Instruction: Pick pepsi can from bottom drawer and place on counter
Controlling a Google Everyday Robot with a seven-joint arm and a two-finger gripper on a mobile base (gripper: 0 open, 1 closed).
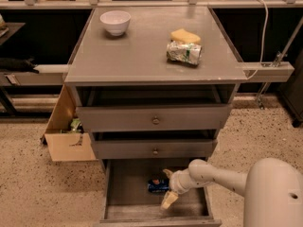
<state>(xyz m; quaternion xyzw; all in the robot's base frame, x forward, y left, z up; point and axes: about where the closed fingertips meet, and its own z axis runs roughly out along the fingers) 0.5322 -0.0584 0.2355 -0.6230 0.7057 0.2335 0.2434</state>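
Blue pepsi can [156, 185] is lying sideways in the open bottom drawer [128, 193], while the hand [166, 187] is hovering just beside it, fingers [167, 200] spread apart.

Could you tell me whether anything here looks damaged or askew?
The green-and-white can on the counter is crumpled and tipped over. The pepsi can lies sideways in the bottom drawer, beside the gripper.

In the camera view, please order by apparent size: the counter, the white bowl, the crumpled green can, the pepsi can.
1. counter.
2. white bowl and crumpled green can: look alike, not ranked.
3. pepsi can, smallest.
The gripper is at it in the bottom drawer, jaws open.
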